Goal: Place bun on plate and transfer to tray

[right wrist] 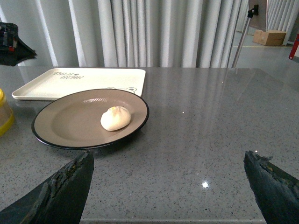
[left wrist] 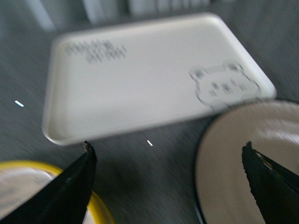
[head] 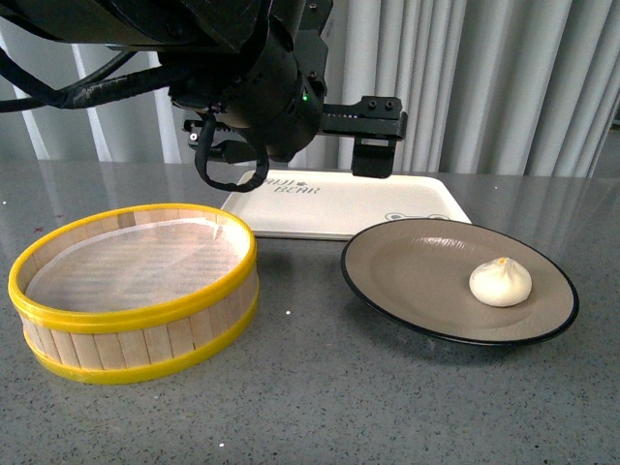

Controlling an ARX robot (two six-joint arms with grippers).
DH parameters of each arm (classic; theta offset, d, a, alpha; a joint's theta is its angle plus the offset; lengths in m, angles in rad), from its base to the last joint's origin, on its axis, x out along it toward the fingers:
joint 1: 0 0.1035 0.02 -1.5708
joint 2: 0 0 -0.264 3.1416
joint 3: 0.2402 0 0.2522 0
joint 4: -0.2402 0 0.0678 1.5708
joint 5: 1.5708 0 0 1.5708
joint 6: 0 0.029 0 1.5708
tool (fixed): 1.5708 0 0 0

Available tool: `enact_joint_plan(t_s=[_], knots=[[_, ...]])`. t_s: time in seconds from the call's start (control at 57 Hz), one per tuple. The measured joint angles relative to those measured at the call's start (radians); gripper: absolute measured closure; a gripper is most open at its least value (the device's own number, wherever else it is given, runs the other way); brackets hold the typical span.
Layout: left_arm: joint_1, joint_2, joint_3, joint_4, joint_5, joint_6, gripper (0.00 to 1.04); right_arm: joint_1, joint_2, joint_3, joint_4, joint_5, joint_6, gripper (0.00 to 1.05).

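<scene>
A yellow-rimmed wooden steamer basket (head: 136, 334) is seen nearest, left on the grey table (head: 320, 397). To its right, the bun (head: 501, 282) is seated on the black-rimmed plate (head: 417, 271), right of centre. The cream bear-printed tray (head: 358, 203) is laid just behind. The left gripper (left wrist: 167, 145) and right gripper (right wrist: 168, 155) are spread wide, nothing gripped.
</scene>
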Motion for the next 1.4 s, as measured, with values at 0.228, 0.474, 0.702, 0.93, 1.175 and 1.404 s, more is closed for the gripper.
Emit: enact_joint_plan(t_s=[0.228, 0.474, 0.702, 0.93, 1.175, 1.404], knots=[[0.103, -0.253, -0.531, 0.620, -0.067, 0.032, 0.53, 0.000, 0.000, 0.000, 0.000, 0.000, 0.000, 0.08], [0.221, -0.465, -0.884, 0.722, 0.037, 0.036, 0.94, 0.000, 0.000, 0.000, 0.000, 0.000, 0.000, 0.08], [0.303, -0.639, -1.081, 0.747, 0.116, 0.039, 1.01, 0.000, 0.000, 0.000, 0.000, 0.000, 0.000, 0.08], [0.360, -0.790, -1.208, 0.722, 0.183, 0.039, 1.01, 0.000, 0.000, 0.000, 0.000, 0.000, 0.000, 0.08], [0.410, -0.956, -1.297, 0.641, 0.221, 0.039, 1.01, 0.000, 0.000, 0.000, 0.000, 0.000, 0.000, 0.08], [0.496, -1.048, -1.376, 0.620, 0.307, 0.039, 1.01, 0.000, 0.000, 0.000, 0.000, 0.000, 0.000, 0.08]])
